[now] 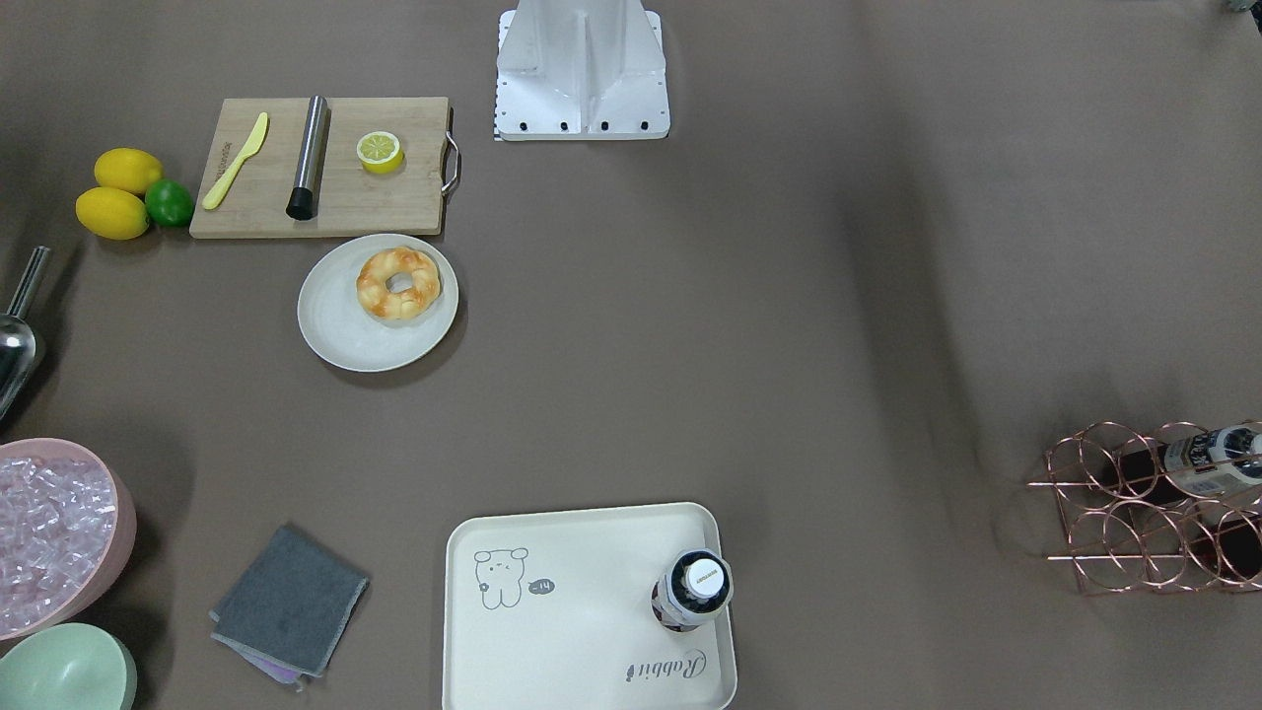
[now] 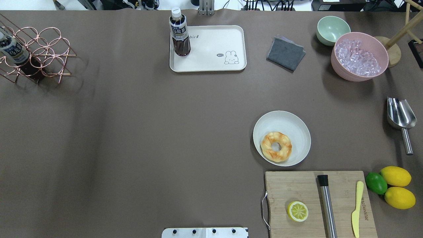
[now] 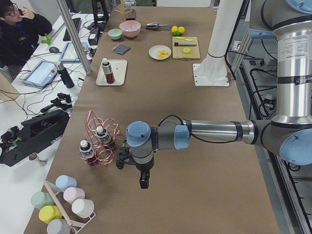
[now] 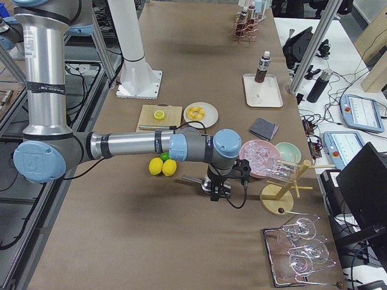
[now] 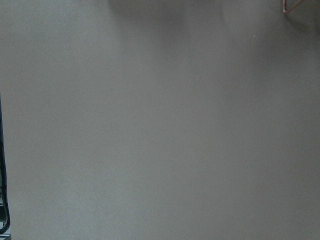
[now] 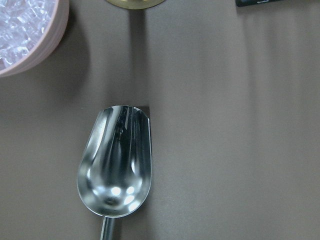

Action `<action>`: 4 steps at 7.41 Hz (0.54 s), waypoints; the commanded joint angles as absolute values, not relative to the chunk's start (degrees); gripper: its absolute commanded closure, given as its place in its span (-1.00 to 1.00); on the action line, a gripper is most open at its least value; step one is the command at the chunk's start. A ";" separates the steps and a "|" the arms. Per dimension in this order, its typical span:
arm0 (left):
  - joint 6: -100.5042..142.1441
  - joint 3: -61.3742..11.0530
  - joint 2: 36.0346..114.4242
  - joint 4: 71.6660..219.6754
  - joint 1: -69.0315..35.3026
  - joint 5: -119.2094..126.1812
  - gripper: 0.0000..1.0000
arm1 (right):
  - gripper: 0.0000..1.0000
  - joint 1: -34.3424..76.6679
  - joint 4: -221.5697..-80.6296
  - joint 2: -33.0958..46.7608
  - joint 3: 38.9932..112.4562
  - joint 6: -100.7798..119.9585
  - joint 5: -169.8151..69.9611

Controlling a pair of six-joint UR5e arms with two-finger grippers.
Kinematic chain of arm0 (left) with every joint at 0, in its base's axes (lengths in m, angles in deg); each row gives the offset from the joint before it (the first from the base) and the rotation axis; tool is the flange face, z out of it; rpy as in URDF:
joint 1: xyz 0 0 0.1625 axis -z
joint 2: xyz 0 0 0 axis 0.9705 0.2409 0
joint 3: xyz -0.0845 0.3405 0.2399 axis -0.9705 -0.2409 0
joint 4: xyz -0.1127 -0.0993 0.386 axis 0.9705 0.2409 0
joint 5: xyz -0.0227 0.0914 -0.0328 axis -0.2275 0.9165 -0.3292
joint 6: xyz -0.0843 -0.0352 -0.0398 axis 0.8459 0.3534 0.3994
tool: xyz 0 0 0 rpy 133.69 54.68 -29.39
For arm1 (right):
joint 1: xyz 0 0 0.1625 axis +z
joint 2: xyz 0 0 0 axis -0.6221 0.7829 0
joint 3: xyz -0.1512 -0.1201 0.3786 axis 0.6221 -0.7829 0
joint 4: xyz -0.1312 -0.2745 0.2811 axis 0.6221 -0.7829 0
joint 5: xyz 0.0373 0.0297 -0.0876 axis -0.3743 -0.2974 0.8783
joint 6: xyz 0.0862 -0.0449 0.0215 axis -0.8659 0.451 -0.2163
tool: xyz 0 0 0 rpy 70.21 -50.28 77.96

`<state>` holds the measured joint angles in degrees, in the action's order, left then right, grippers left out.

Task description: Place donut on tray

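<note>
Brown table (image 2: 132, 132): donut (image 2: 276, 146) on plate (image 2: 284, 122), tray (image 2: 211, 49) well apart; jaws' state cannot tell

The left arm (image 3: 214, 131) and right arm (image 4: 127, 145) share one build: brushed silver tubes, grey joint housings, pale blue round caps, black bands. A thin black cable (image 3: 168, 117) loops at each wrist. The left gripper (image 3: 143, 183) and right gripper (image 4: 216, 192) are black. The white pedestal (image 1: 582, 59) has a foot plate with dark bolts.

Donut (image 2: 276, 146) flat on plate (image 2: 290, 123), tray (image 2: 211, 46) apart.
</note>
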<state>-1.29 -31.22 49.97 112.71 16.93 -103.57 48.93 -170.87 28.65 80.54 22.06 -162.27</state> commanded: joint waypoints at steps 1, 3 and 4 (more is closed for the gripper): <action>-1.38 -31.40 50.10 112.71 16.93 -103.56 -0.96 | -1.00 45.23 -170.59 30.35 86.14 18.38 -164.09; -1.29 -31.49 50.19 112.71 16.93 -103.56 -0.96 | -1.00 41.09 -170.16 30.28 90.21 11.94 -164.97; -1.29 -31.49 50.19 112.71 16.93 -103.56 -0.96 | -1.00 38.81 -170.07 30.10 92.13 10.11 -167.50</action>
<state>-1.33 -31.46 50.15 112.71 16.93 -103.56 42.39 -170.32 30.21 88.87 13.46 -164.37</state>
